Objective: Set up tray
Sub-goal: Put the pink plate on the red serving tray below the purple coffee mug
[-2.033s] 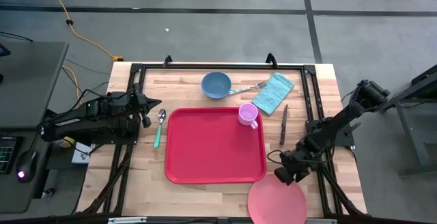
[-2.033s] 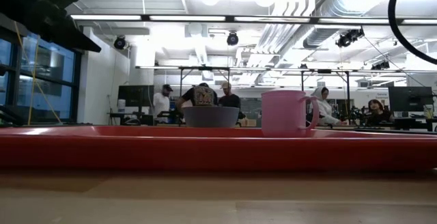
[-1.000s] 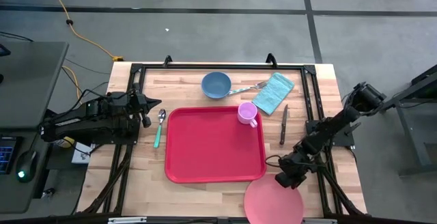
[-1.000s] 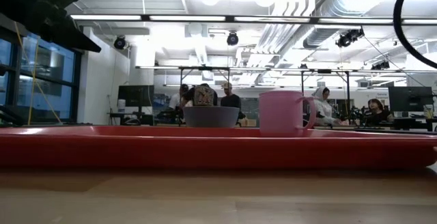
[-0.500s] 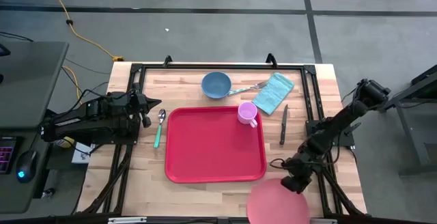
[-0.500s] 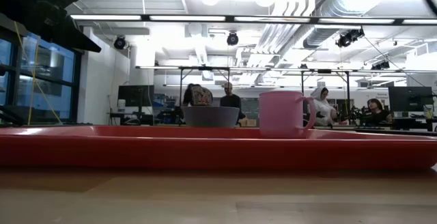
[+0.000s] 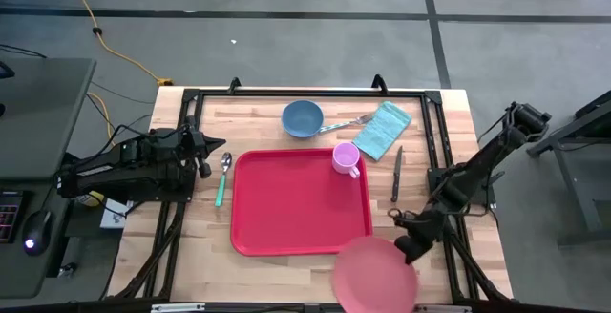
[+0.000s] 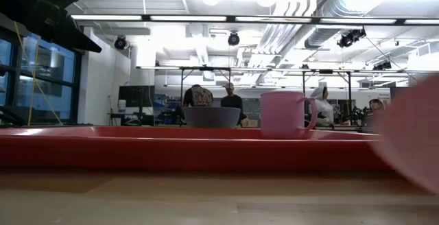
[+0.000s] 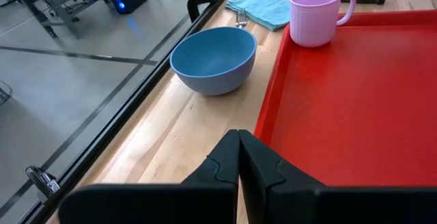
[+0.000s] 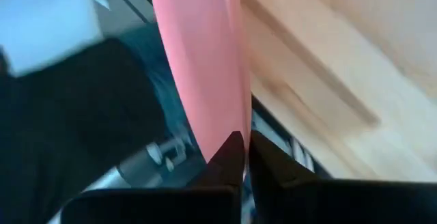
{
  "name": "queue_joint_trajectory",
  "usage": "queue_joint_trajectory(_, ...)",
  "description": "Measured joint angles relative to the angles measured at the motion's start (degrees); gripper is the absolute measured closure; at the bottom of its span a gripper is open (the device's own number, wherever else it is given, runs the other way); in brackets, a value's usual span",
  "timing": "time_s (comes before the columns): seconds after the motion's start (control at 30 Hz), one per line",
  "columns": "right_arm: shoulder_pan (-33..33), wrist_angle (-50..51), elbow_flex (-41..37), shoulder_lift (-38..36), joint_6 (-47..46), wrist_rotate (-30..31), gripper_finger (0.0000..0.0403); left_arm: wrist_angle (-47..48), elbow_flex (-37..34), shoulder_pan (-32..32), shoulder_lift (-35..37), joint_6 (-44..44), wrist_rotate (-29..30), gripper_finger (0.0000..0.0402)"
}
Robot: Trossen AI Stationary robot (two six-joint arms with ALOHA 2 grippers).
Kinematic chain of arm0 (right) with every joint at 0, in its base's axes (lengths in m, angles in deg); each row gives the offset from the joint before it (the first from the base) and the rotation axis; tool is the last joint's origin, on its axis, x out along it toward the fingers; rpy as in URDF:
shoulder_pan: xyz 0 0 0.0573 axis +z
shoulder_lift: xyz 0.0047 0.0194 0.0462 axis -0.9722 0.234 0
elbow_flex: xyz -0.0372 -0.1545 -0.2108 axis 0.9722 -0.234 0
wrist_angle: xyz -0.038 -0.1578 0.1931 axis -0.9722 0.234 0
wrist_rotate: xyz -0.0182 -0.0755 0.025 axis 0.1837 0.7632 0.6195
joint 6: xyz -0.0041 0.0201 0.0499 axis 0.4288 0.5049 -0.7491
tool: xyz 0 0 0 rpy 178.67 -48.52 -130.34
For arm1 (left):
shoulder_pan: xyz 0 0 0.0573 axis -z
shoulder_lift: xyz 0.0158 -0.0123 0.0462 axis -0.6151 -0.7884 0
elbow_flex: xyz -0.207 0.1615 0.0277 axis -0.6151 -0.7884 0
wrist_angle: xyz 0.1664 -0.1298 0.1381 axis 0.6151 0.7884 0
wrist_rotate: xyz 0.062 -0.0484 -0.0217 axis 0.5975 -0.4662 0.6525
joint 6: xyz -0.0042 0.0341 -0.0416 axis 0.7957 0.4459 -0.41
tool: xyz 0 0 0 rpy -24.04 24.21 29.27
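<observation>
Carrying the plate onto the tray looks like the step in hand. The tray lies flat at mid-table, just ahead of the right gripper, whose jaws are pressed together on the plate's rim; the wrist view shows the salmon disc edge-on running out from between the fingertips. Already on the tray's far corner stands the pink mug, well clear of the jaws. To do this well, I judge the plate should be levelled, lifted over the raised rim, and set on the bare red floor short of the mug before the jaws part. A thin rim pinch may let it swing, so slow travel suits. Beyond the tray's other side the left gripper waits with jaws together, holding nothing, the blue bowl ahead of it.
</observation>
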Motion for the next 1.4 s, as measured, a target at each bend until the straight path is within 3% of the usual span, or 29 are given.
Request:
queue_joint_trajectory(0.4,-14.0,-0.51,0.0,-0.68,14.09,10.39,0.0402,-0.6,0.0,0.02,0.0,-1.65,-0.04,0.0362)
queue_joint_trajectory(0.63,-23.71,-5.39,0.0,-0.65,23.36,12.36,0.0403,-0.81,0.0,0.0,0.01,-1.88,-0.21,0.0362)
queue_joint_trajectory(0.83,-28.24,-12.5,0.0,0.43,27.81,14.12,0.0402,-0.96,0.0,0.02,0.0,-2.0,-0.37,0.0362)
queue_joint_trajectory(1.0,-29.88,-24.35,0.36,6.46,28.6,15.57,0.0402,-0.94,0.0,0.02,0.0,-2.79,-0.39,0.0362)
queue_joint_trajectory(1.3,-29.79,-24.9,10.05,22.13,28.57,10.45,0.0402,-0.9,0.0,0.02,0.0,-5.86,-0.55,0.0362)
queue_joint_trajectory(1.4,-30.01,-24.09,12.34,25.88,27.99,11.24,0.0403,-0.88,0.0,0.0,0.0,-6.21,-0.69,0.0362)
